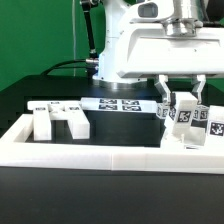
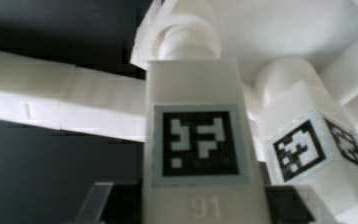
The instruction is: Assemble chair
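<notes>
The gripper (image 1: pixel 183 104) is closed narrowly on an upright tagged chair part (image 2: pixel 197 115). A second tagged part (image 2: pixel 306 140) stands just beside the gripper.

Arm (image 1: pixel 140 50) comes in from the back, wrist pointing down at a tilt, over on the exterior view's right. Gripper (image 1: pixel 182 100) sits low, fingers (image 1: pixel 163 97) tilted, jaws drawn close together and clamped on either side of an upright chair part (image 1: pixel 185 115).

Bright even light, soft wrist-view blur
</notes>
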Motion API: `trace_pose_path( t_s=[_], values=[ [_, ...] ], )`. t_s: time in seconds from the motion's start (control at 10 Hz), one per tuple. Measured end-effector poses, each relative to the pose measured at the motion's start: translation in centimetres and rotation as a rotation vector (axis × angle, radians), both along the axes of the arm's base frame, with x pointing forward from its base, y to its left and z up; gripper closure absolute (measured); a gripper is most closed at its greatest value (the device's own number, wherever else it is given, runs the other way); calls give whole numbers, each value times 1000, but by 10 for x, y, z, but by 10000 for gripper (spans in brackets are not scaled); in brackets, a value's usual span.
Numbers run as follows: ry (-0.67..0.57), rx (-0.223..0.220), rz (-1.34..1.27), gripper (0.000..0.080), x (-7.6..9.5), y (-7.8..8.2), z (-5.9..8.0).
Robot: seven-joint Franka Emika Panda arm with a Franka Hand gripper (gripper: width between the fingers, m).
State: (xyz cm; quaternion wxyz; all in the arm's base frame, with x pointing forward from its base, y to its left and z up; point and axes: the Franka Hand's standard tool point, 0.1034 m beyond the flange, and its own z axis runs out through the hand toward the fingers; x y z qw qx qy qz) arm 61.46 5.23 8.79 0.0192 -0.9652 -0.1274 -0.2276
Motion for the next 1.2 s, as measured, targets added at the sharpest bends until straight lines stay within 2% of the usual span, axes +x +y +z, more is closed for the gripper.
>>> trace_pose_path(
  t_s=[0.4,0.8,1.2],
  values=[
    [-51,-7,-9,507,4,-3,-2],
    [-157,-18,-28,507,9,-7,-4],
    [-153,-17,-29,495,10,-5,-8]
  ],
)
